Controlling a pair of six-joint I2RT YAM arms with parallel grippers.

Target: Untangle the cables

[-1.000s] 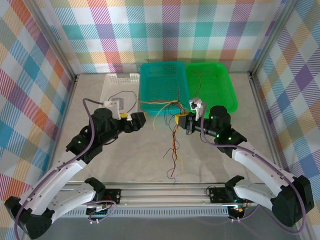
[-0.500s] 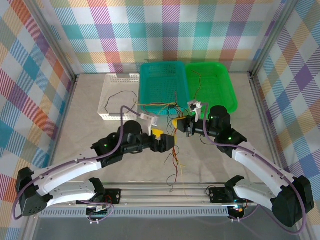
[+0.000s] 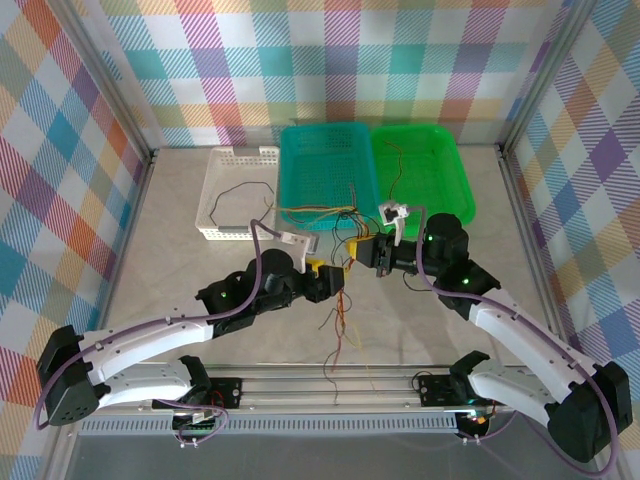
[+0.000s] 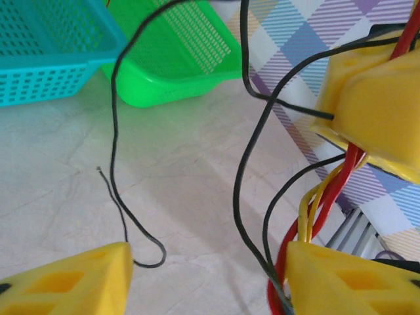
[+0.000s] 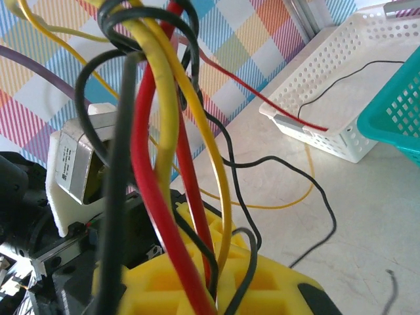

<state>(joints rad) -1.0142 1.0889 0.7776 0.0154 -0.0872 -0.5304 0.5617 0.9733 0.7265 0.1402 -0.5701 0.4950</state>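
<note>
While knotted together, seen mid-table: cables (image 3: 341, 318), red, yellow and black strands dangling toward the near edge. Right gripper (image 3: 366, 250) pressed together, pinching their upper end. Left gripper (image 3: 334, 279) just beside it, fingers (image 4: 79, 279) spread, strands passing between. Along the far edge, 3 baskets side by side: white basket (image 3: 214, 200), teal basket (image 3: 290, 180), green basket (image 3: 465, 195). Bare tabletop (image 3: 180, 260) open to the left and right.

White arms (image 3: 140, 345), black joints (image 3: 445, 240), purple cables (image 3: 258, 250), yellow jaws.
</note>
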